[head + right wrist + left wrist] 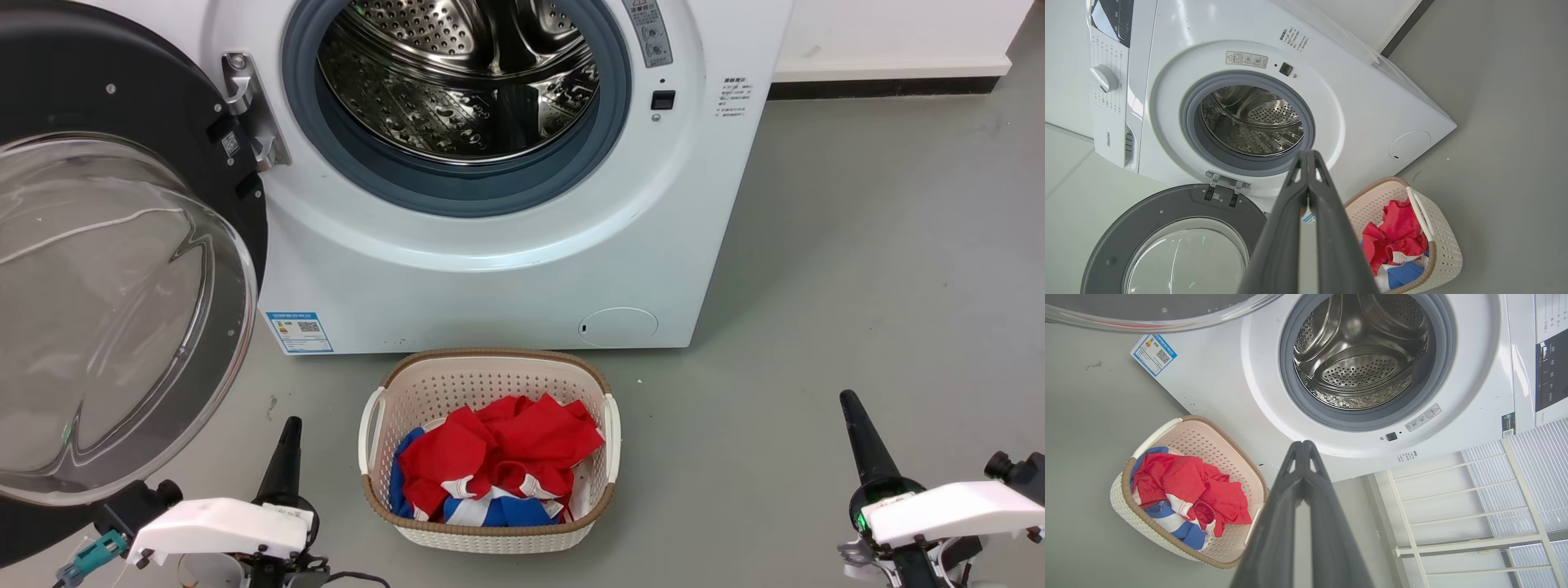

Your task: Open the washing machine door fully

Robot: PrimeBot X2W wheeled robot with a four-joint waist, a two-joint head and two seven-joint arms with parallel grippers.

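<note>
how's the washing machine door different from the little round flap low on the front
The washing machine door is large, black-rimmed with a clear glass bowl; the flap is small and white. The door is swung wide open; the flap sits shut and flush. Both are round.

The word "Hisense" stands on the washing machine, near its top panel's left edge. The print on the stickers is too small to read.

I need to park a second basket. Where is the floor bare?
Bare floor lies right of the laundry basket, up to the right end effector. Left of the basket is tight: the open washing machine door and left end effector crowd it.
</note>
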